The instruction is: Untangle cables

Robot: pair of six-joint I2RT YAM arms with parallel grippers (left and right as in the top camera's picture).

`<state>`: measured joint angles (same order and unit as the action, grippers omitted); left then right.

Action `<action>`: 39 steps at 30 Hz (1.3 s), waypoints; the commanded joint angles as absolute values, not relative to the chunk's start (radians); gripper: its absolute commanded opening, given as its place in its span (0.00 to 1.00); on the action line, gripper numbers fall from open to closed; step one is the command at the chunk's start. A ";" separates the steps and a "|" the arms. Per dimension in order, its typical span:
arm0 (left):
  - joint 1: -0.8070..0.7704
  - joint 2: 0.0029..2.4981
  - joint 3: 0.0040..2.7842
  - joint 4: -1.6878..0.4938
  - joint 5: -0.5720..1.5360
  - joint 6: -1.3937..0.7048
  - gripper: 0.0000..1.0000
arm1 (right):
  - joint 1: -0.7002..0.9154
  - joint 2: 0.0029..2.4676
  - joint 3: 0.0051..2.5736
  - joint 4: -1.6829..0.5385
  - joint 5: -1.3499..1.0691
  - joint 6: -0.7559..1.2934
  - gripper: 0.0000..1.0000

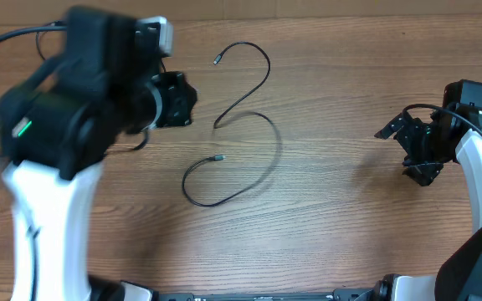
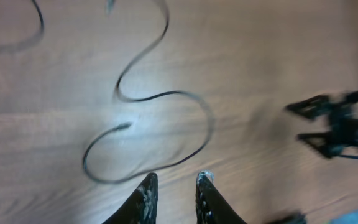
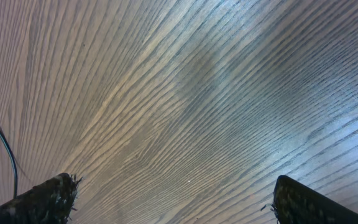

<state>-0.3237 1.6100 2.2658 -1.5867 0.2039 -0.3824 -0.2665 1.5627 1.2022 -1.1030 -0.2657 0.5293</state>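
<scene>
Left gripper (image 2: 176,180), fingers slightly parted and empty, hovers at 9 o'clock of the thin black cable (image 1: 253,112), which snakes mid-table without crossing itself, so it looks already untangled. At 3 o'clock, right gripper (image 3: 176,186) gapes wide, empty.

A thin black cable (image 1: 241,102) lies in a loose S on the wooden table (image 1: 341,217), to the right of other cables and crossing nothing, with one small plug (image 1: 217,59) at its far end and another plug (image 1: 219,157) inside the near loop. The left arm (image 1: 65,109), blurred, stands at the far left beside the cable, its fingers not readable. The right gripper (image 1: 402,155) is well apart at the right, jaws spread and holding nothing.
</scene>
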 commanded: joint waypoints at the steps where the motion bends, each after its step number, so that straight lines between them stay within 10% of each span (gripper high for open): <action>1: -0.373 1.747 2.195 -1.581 0.184 -0.337 0.29 | -0.266 1.568 1.217 -1.102 -0.271 0.522 1.00; 5: -0.444 1.899 2.178 -1.534 0.184 -0.310 0.80 | -0.266 1.568 1.217 -1.102 -0.271 0.522 1.00; 39: -0.599 2.345 2.098 -1.305 0.002 -1.394 0.94 | -0.266 1.568 1.217 -1.102 -0.271 0.522 1.00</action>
<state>-0.5896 2.3474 2.1132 -1.3003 0.0032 -1.2400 -0.2668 1.5627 1.2022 -1.1027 -0.2657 0.5297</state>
